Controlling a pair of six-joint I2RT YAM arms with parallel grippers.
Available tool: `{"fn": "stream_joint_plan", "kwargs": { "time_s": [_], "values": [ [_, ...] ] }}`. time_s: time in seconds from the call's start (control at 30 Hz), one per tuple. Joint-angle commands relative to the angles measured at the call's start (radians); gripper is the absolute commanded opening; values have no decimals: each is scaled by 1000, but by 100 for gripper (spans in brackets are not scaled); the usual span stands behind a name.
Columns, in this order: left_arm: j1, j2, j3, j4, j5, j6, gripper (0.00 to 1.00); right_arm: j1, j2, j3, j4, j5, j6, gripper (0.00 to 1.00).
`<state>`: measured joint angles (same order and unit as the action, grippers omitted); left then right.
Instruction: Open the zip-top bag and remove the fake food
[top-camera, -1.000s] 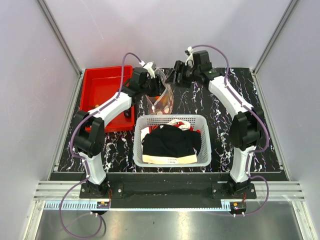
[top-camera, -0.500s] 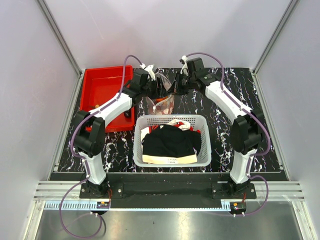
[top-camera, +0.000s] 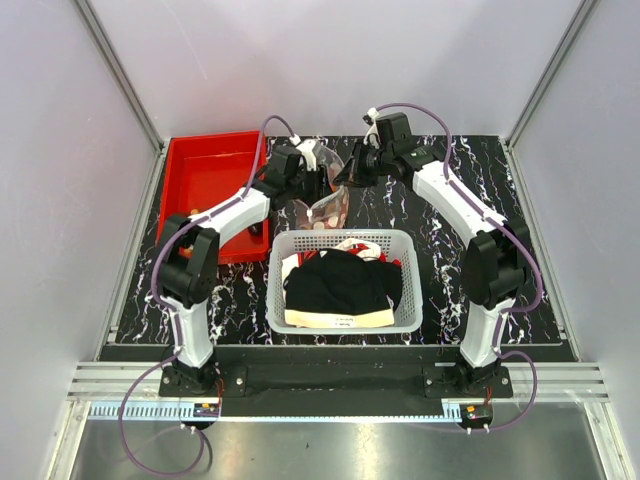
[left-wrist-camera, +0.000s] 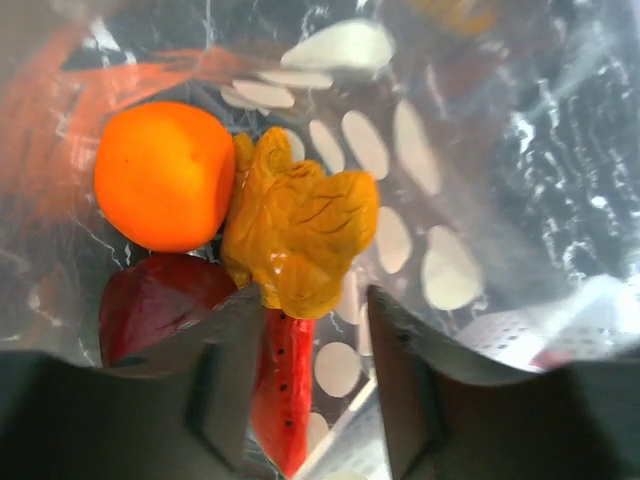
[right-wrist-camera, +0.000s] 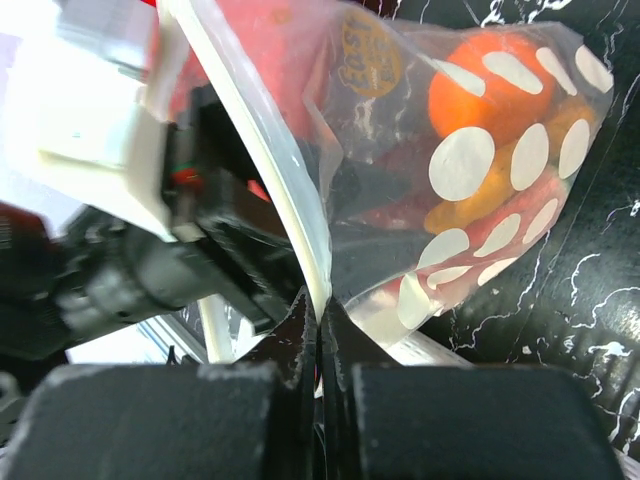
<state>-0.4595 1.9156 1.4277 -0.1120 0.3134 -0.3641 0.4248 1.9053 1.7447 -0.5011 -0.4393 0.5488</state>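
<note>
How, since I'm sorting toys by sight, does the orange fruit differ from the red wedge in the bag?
The orange fruit is round and plain orange; the red wedge is long, narrow and black-dotted. The orange fruit shows almost whole; the red wedge is partly hidden by a yellow-brown piece. Both lie inside the clear zip-top bag.

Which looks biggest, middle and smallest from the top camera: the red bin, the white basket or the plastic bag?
1 and 2, tied: the white basket and the red bin look about alike, too close to rank.
3: the zip-top bag, clearly smallest.
</note>
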Motion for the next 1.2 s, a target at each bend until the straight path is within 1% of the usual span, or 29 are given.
{"fn": "stream_joint_plan", "kwargs": {
  "time_s": [0.0, 0.07, 0.2, 0.3, 0.33, 0.4, 0.47, 0.53, 0.57, 0.63, 0.67, 0.73, 0.77, 0.93, 1.17],
  "values": [
    [-10, 40, 54, 25, 26, 54, 55, -18, -38, 27, 49, -32, 14, 0],
    [-10, 54, 59, 35, 30, 56, 57, -18, -37, 32, 52, -36, 17, 0],
    [-14, 101, 74, 69, 62, 34, 64, -18, -31, 35, 59, -53, 26, 0],
    [-19, 123, 92, 81, 92, 17, 66, -18, -31, 26, 61, -52, 23, 0],
    [-22, 125, 91, 87, 82, 17, 68, -18, -32, 24, 62, -49, 25, 0],
    [-24, 146, 108, 101, 55, 11, 68, -18, -31, 27, 64, -56, 28, 0],
    [-22, 187, 137, 87, 38, 4, 62, -18, -32, 29, 65, -61, 28, 0],
    [-21, 207, 169, 97, 21, -1, 50, -18, -38, 22, 64, -53, 19, 0],
    [-19, 209, 171, 103, 23, -7, 34, -20, -48, 9, 64, -47, 14, 0],
    [-21, 194, 162, 109, 21, -6, 23, -24, -55, -7, 64, -32, -3, 0],
    [-21, 160, 152, 110, 9, 4, 11, -27, -60, -22, 64, -23, -7, 0],
    [-25, 113, 108, 110, -16, 19, 0, -29, -60, -33, 68, 2, -23, 0],
    [-27, 59, 90, 107, -36, 36, 0, -32, -55, -39, 68, 7, -26, 0],
    [-42, -113, -33, 68, -97, 68, 0, -41, -48, -34, 72, 30, -36, 0],
    [-77, -262, -127, 52, -151, 105, 0, -47, -43, -25, 72, 57, -43, 0]
  ]
}}
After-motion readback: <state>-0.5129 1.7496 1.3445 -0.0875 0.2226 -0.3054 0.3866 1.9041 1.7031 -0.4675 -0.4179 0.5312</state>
